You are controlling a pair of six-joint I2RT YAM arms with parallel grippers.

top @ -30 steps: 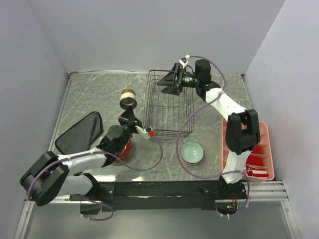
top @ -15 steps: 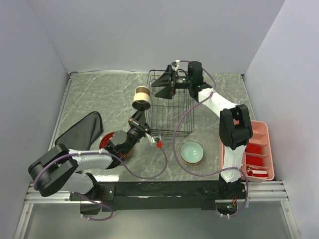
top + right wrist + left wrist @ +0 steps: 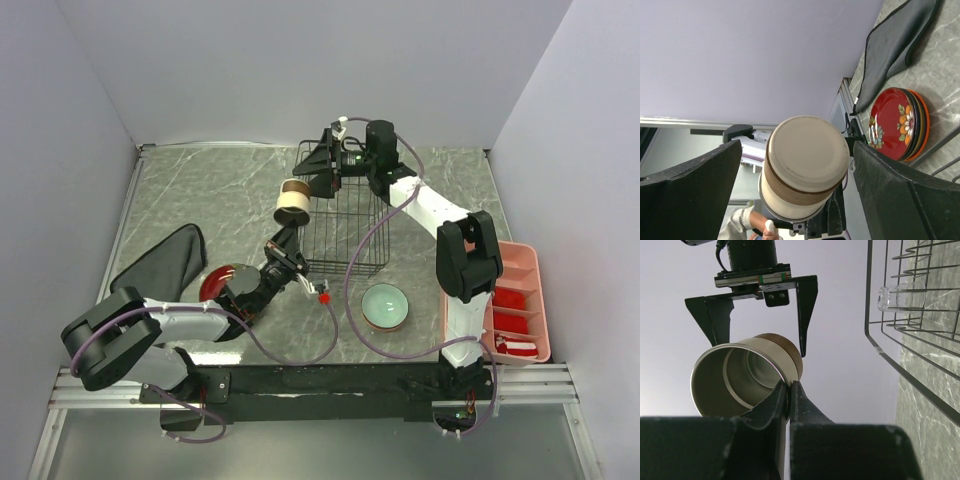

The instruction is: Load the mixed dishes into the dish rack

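Lower centre: my left gripper (image 3: 789, 386) pinches the rim of the small tan cup (image 3: 740, 377), held in the air at centre left. Its fingers are cut off by the bottom edge. Right: dish rack (image 3: 905, 335), cropped. Upper centre, beyond: my right gripper (image 3: 762, 342), spread astride the cup's base; contact unclear.

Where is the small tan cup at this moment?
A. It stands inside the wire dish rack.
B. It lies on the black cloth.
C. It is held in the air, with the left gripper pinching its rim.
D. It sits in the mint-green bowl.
C: the left gripper is shut on the rim of the small tan cup, which hangs above the table beside the dish rack, between the fingers of the open right gripper.
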